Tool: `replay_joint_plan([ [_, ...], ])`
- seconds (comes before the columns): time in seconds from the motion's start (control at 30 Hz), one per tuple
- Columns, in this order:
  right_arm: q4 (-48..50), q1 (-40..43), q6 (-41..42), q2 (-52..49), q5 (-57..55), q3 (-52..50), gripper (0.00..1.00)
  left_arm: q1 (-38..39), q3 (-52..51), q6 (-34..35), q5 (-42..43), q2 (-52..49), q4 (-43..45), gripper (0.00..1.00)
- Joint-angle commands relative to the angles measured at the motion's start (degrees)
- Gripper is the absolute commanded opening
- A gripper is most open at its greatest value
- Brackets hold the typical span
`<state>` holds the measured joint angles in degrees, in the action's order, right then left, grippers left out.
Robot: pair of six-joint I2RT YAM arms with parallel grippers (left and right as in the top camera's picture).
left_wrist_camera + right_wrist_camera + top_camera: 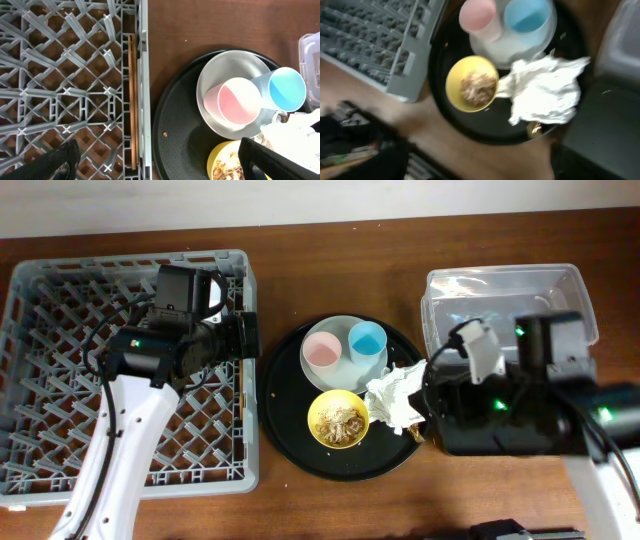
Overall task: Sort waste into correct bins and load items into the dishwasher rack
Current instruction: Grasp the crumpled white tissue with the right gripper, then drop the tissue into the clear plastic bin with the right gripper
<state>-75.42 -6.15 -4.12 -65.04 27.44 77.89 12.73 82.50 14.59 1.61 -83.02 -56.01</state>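
Left gripper (159, 150) is wide open, fingers out at both bottom corners of its wrist view with nothing between them. It hangs over the right edge of the rack (60, 430), which fills the left half of the overhead frame. Chopsticks (132, 100) lie flat, side by side, in the rack's rightmost channel along the wall. Round black tray (285, 420) sits centre frame on the table (300, 510), just right of the rack. On it: plate (345, 325) at the top, with pink cup (322, 350) and blue cup (367, 340) standing on it and touching. Yellow bowl (338, 420) is below them with food scraps (338, 416) inside. Napkin (398, 395) is on the tray's right side, against the bowl. Clear tub (500, 285) is upper right, with the black bin tray (605, 140) just below it, mostly under the right arm. Right gripper (432, 390) is at the napkin's right edge. It's mostly open; can't tell if it's moving, the right wrist view is blurred.
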Motion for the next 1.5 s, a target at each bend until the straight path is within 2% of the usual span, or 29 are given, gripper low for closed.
replay_joint_plan([
  [0.0, -0.2, -0.2, 3.3, -6.1, 4.2, -1.0, 0.82, -0.2, 0.4, 0.6, 0.6, 0.0, 0.1, 0.99],
  [0.03, 0.0, -0.2, 5.8, -8.2, 2.0, -2.0, 0.78, -0.2, 0.4, 0.6, 0.6, 0.0, 0.1, 0.99],
  [0.13, 1.1, -0.2, 13.6, -12.4, -6.6, -4.2, 0.77, -0.2, 0.4, 0.6, 0.6, 0.0, 0.1, 0.99],
  [0.3, 14.2, -3.4, 21.6, -17.0, -13.1, -14.2, 0.75, -0.2, 0.4, 0.6, 0.6, 0.0, 0.0, 0.99],
  [0.47, 24.0, -9.9, 22.7, -21.3, -19.3, -19.9, 0.75, -0.2, 0.4, 0.6, 0.6, 0.0, 0.1, 0.99],
  [0.63, 26.9, -14.9, 24.8, -28.7, -31.1, -20.0, 0.75, -0.2, 0.4, 0.6, 0.6, 0.0, 0.1, 0.99],
  [0.8, 27.8, -14.9, 26.4, -35.8, -30.9, -20.0, 0.73, -0.2, 0.4, 0.6, 0.6, 0.0, 0.1, 0.99],
  [0.83, 27.8, -14.9, 26.5, -36.9, -30.7, -20.0, 0.63, -0.2, 0.4, 0.6, 0.6, 0.0, 0.1, 0.99],
  [0.87, 27.7, -14.9, 26.5, -37.4, -30.7, -20.0, 0.48, -0.2, 0.4, 0.6, 0.6, 0.0, 0.1, 0.99],
  [0.9, 27.7, -14.9, 26.5, -37.5, -30.7, -20.0, 0.17, -0.2, 0.4, 0.6, 0.6, 0.0, 0.1, 0.99],
  [0.93, 27.3, -14.9, 26.5, -37.1, -30.5, -19.3, 0.04, -0.2, 0.4, 0.6, 0.6, 0.0, 0.1, 0.99],
  [1.07, 18.2, -14.8, 23.9, -35.2, -30.5, -10.3, 0.04, -0.2, 0.4, 0.6, 0.6, 0.0, 0.1, 0.99],
  [1.23, 3.7, -12.5, 22.4, -33.6, -35.8, 12.5, 0.04, -0.2, 0.4, 0.6, 0.6, 0.0, 0.1, 0.99],
  [1.33, 4.4, -7.5, 22.9, -33.6, -38.9, 18.6, 0.04, -0.2, 0.4, 0.6, 0.6, 0.0, 0.1, 0.99],
  [1.47, 11.9, 2.7, 26.3, -35.5, -38.6, 17.7, 0.04, -0.2, 0.4, 0.6, 0.6, 0.0, 0.1, 0.99],
])
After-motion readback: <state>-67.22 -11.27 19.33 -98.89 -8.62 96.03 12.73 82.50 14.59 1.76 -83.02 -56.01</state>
